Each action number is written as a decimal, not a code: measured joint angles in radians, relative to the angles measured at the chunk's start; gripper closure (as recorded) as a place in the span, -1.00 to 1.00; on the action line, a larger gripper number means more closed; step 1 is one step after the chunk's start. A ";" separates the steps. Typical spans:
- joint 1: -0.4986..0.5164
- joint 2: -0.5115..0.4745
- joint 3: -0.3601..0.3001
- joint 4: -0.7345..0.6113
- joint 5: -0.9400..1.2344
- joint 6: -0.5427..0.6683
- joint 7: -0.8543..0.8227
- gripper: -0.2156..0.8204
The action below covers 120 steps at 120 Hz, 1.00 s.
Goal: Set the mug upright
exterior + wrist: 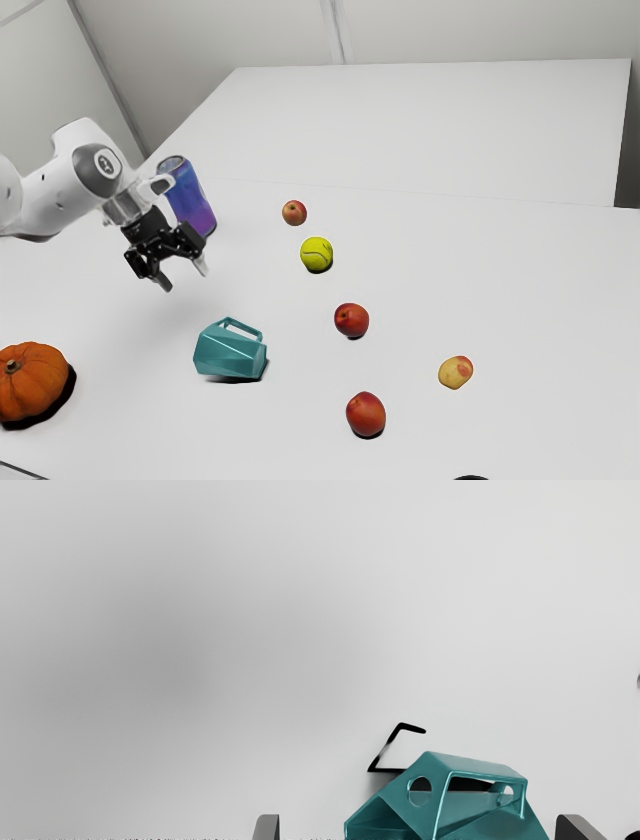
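Observation:
The teal faceted mug point(230, 352) lies on its side on the white table, its handle facing up, in the exterior view. My gripper point(186, 280) hangs above the table, apart from the mug, toward the exterior view's upper left of it. In the wrist view the mug point(480, 800) shows its handle and part of its open mouth. There the gripper point(417, 827) is open, its two fingertips wide apart with the mug showing between them at a distance.
A blue-purple can point(188, 197) stands close behind the gripper. An orange pumpkin point(32, 380) sits at the exterior view's left. A tennis ball point(316, 253), a small apple point(294, 212), red fruits point(351, 319) and a yellowish fruit point(456, 372) lie toward the exterior view's right.

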 joint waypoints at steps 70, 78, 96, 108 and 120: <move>0.002 0.046 0.032 -0.100 -0.176 -0.205 -0.012 -0.58; -0.004 0.040 0.033 -0.118 -0.195 -0.209 -0.016 -0.58; -0.020 0.026 0.033 -0.136 -0.222 -0.203 -0.023 -0.58; -0.022 0.019 0.034 -0.142 -0.229 -0.199 -0.023 -0.58; -0.024 0.014 0.034 -0.148 -0.232 -0.195 -0.019 -0.58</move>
